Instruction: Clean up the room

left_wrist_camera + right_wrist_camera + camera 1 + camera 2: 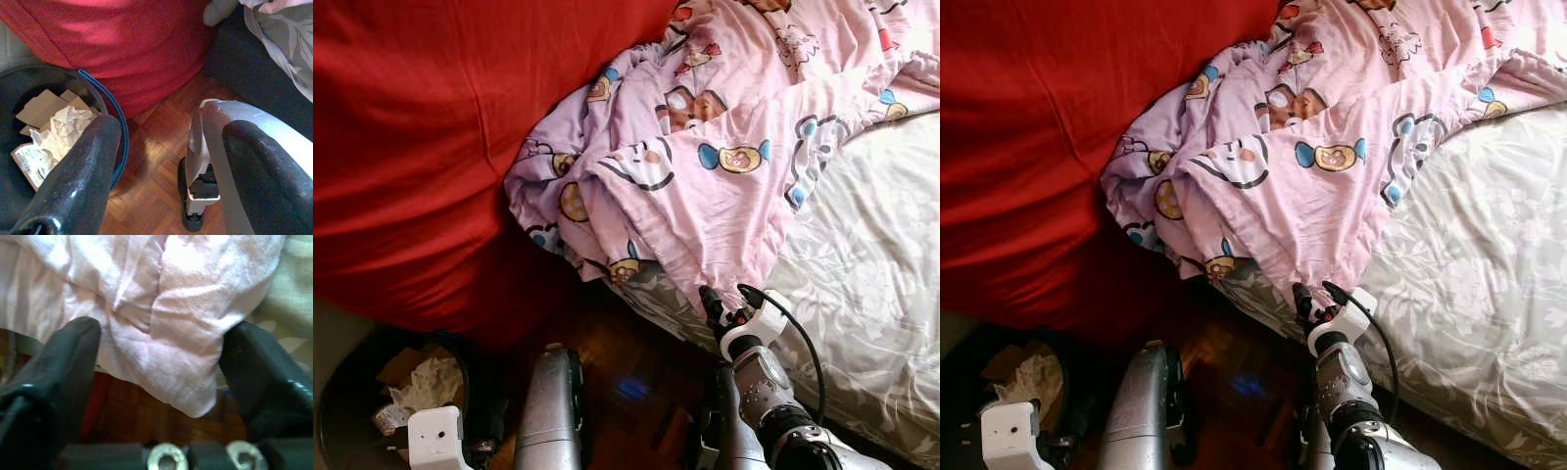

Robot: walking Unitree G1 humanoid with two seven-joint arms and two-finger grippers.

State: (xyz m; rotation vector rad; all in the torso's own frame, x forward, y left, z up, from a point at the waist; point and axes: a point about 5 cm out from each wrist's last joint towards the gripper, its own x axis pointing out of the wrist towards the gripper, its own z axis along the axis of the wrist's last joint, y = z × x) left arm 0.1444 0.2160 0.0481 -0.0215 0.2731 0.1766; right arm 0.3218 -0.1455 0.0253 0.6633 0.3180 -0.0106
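Nearest, we note the left end effector (161,161) hanging low and idle by the robot's side, its fingers spread with nothing between them, above the parquet floor (156,147). Beside it stands a dark waste bin (352,392) holding crumpled paper and cardboard, set against the red bedding (431,147).

Next, the right end effector (713,302) is raised to the bed's near edge. Its fingers (54,377) stand apart, straddling the hanging corner of the pink printed blanket (705,166); the cloth lies between them but is not yet pinched. We judge this a grasp being prepared, so the blanket can be straightened.

Farther off, the blanket lies bunched across the grey floral sheet (871,264), one fold overhanging the mattress edge. Open room is tight: a narrow strip of floor separates bed, bin and red bedding.
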